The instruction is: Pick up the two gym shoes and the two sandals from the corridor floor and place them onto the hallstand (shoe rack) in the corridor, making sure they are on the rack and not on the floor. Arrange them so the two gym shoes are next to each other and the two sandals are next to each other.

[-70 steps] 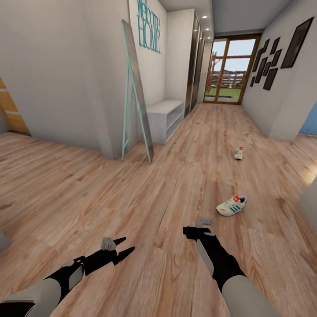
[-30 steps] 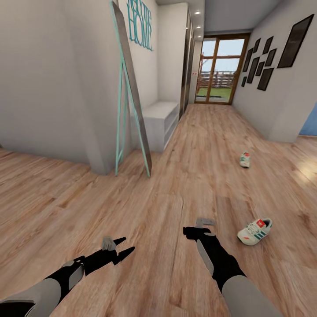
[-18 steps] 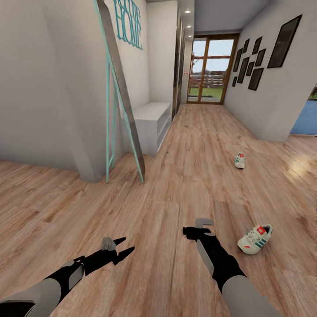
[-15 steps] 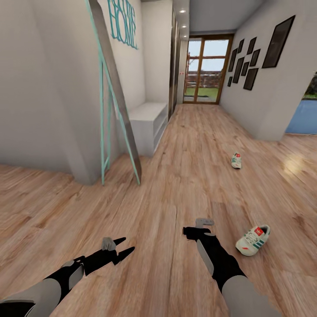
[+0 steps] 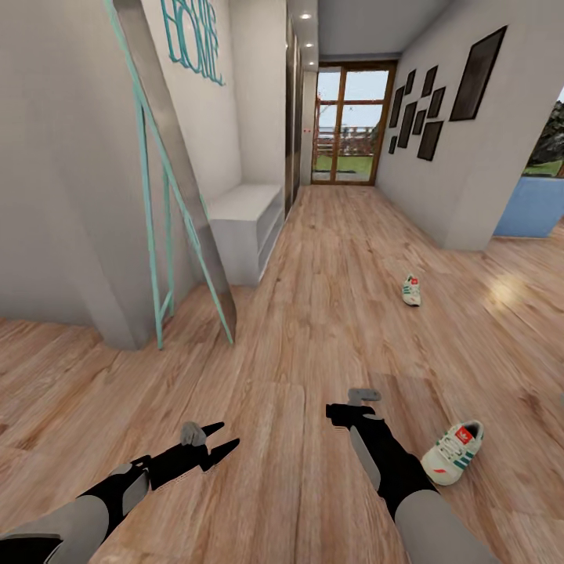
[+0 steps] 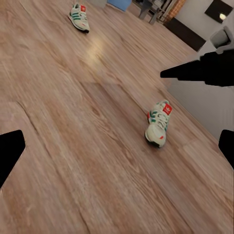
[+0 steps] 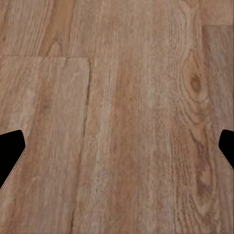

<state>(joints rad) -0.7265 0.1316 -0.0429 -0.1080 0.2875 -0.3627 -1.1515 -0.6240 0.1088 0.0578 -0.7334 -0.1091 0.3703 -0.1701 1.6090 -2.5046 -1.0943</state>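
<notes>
The view has rolled forward and swung left, so the mirror looms nearer. Both grippers, left and right, hang spread wide, empty. One gym shoe lies just right of the right arm, the other farther along the corridor floor; the hallstand stands against the left wall.

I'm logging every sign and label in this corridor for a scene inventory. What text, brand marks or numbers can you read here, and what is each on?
"HOME": teal wall lettering on the white wall, upper part cropped by the frame edge.
Red tongue tag on the near gym shoe: a mark is there, too small to read.
Red tag on the far gym shoe: too small to read.
Framed pictures: dark, no legible text.
</notes>
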